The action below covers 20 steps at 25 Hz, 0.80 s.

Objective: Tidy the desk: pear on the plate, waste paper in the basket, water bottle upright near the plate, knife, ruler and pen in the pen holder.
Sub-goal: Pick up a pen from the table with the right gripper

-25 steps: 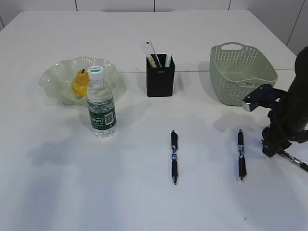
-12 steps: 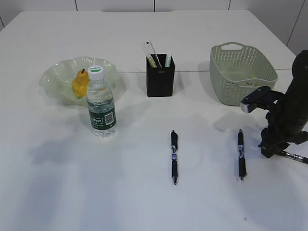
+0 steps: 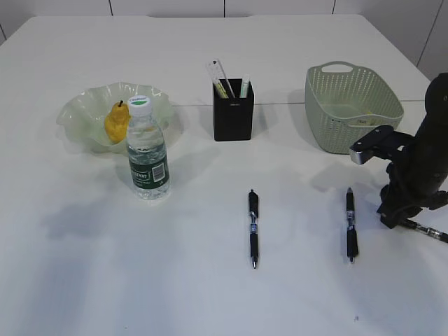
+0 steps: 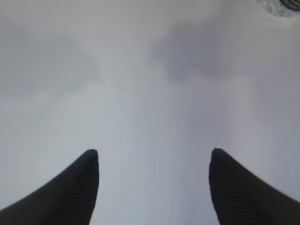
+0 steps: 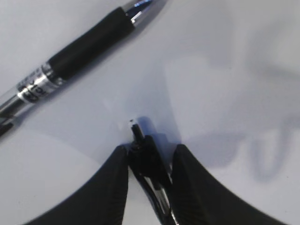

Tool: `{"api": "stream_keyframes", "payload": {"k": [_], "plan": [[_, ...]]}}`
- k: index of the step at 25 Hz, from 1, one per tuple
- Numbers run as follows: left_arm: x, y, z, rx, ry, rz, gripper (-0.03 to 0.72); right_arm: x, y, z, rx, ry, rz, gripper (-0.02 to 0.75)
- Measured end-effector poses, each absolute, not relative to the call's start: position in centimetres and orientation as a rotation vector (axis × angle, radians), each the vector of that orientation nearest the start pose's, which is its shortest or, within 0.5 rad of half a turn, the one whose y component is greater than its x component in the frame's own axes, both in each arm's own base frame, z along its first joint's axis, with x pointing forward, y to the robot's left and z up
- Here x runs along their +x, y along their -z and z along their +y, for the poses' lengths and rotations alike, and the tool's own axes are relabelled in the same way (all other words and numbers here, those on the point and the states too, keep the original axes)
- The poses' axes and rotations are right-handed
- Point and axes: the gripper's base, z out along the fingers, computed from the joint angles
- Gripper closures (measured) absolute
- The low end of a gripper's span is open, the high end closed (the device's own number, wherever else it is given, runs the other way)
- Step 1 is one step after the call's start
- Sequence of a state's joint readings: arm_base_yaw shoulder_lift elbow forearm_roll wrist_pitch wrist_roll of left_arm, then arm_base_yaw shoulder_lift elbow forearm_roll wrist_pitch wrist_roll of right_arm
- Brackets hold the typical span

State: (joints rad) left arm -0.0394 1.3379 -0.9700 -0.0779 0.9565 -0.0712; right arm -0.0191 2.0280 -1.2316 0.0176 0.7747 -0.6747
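Yellow-orange pear [image 3: 116, 122], sage-green (woven-look) basket [image 3: 352, 105].

No text can be read with certainty. The bottle [image 3: 148, 155] wears a dark green label with white lettering too small to make out. The pen holder [image 3: 233, 110] has a tiny pale logo on its front, illegible. The ruler [image 3: 218, 75] shows fine printed marks, and the pen [image 5: 70, 63] in the right wrist view carries a blurred printed band.

Lab-like: bare white table [image 3: 210, 294], panelled wall [image 3: 280, 7].
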Motion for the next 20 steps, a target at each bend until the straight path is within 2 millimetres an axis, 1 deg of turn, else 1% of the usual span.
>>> {"api": "stream_keyframes", "payload": {"k": [2,5,7,16,20], "plan": [[24.9,-27.3,-1.6,-0.093,0.126,2.808,0.167,37.2,-12.2,-0.6,-0.966,0.027,2.899,0.519],[24.9,-27.3,-1.6,-0.093,0.126,2.808,0.167,37.2,-12.2,-0.6,-0.966,0.027,2.899,0.595],[24.9,-27.3,-1.6,-0.093,0.126,2.808,0.167,37.2,-12.2,-0.6,-0.966,0.027,2.899,0.612],[24.9,-27.3,-1.6,-0.093,0.126,2.808,0.167,37.1,-12.5,-0.2,-0.901,-0.04,2.905,0.615],[24.9,-27.3,-1.6,-0.093,0.126,2.808,0.167,37.1,-14.6,0.1,-0.843,-0.062,2.86,0.618]]}}
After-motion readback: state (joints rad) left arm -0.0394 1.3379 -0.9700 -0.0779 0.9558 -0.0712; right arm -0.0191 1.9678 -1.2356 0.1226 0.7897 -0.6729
